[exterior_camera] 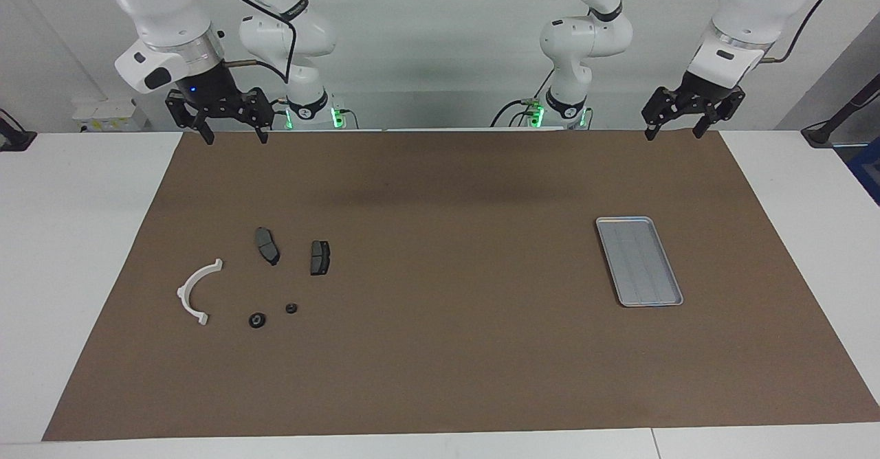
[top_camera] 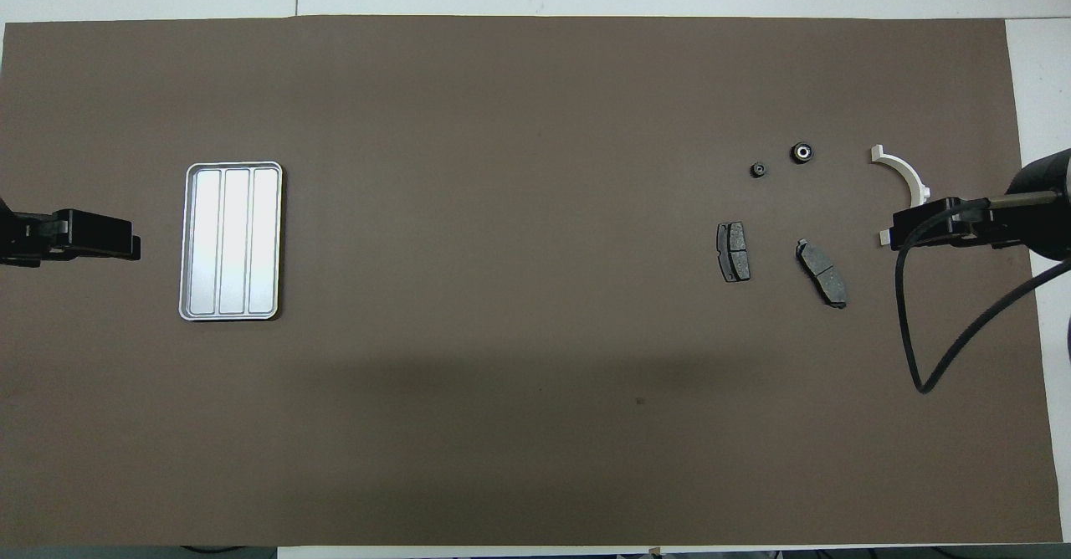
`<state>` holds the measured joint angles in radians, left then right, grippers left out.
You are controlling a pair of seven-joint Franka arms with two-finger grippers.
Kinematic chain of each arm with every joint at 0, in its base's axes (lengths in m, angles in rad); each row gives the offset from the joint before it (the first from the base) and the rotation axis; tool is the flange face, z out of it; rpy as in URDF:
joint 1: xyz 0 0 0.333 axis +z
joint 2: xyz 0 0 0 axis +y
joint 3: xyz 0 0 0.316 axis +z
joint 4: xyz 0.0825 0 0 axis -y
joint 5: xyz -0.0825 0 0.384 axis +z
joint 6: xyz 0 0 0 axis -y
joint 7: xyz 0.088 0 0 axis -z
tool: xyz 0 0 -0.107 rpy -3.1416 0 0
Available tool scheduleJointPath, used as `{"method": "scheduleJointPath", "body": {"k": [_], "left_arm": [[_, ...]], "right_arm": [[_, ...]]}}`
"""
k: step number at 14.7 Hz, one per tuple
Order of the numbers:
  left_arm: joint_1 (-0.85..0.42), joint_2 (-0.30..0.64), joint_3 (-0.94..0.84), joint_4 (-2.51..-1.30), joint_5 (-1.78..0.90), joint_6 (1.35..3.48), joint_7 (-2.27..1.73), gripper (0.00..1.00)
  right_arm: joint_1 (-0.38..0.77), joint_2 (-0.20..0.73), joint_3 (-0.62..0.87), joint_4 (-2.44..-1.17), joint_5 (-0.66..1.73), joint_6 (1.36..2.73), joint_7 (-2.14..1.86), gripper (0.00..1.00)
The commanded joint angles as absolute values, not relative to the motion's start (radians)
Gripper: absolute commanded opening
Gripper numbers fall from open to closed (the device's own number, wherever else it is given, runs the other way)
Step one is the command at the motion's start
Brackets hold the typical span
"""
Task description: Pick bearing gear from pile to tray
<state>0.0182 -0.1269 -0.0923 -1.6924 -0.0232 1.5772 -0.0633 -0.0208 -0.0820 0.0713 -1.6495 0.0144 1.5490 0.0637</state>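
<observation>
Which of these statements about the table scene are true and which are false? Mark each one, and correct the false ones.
1. The tray has nothing in it. True.
2. The right gripper holds a brake pad. False: its jaws are open and hold nothing, raised near the robots' edge of the brown mat.
3. The two brake pads lie nearer to the robots than the two small black round pieces. True.
4. The white arc lies in the tray. False: it lies on the mat, toward the right arm's end of the table.
5. The left gripper touches the tray. False: it hangs open, well clear of it.
</observation>
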Motion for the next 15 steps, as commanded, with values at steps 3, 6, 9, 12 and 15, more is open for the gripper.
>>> {"method": "scheduleJointPath", "body": {"k": [3,6,9,12,15], "left_arm": [[0.015,-0.133,-0.091,-1.687,-0.034,1.562,-0.06,1.0],[0.015,-0.133,-0.091,-1.687,-0.034,1.562,-0.06,1.0],[0.015,-0.133,-0.091,-1.687,-0.034,1.562,-0.06,1.0],[0.015,-0.133,-0.091,-1.687,-0.034,1.562,-0.06,1.0],[0.015,-0.133,-0.091,-1.687,-0.034,1.562,-0.06,1.0]], "right_arm": [[-0.032,-0.089,0.08,-1.654,0.009,1.562,0.04,1.0],[-0.041,-0.098,0.08,-1.654,0.02,1.56,0.035,1.0],[-0.044,-0.101,0.072,-1.655,0.025,1.555,0.028,1.0],[-0.04,-0.101,0.072,-1.657,0.025,1.559,0.032,1.0],[-0.04,-0.106,0.072,-1.663,0.011,1.555,0.031,1.0]]}}
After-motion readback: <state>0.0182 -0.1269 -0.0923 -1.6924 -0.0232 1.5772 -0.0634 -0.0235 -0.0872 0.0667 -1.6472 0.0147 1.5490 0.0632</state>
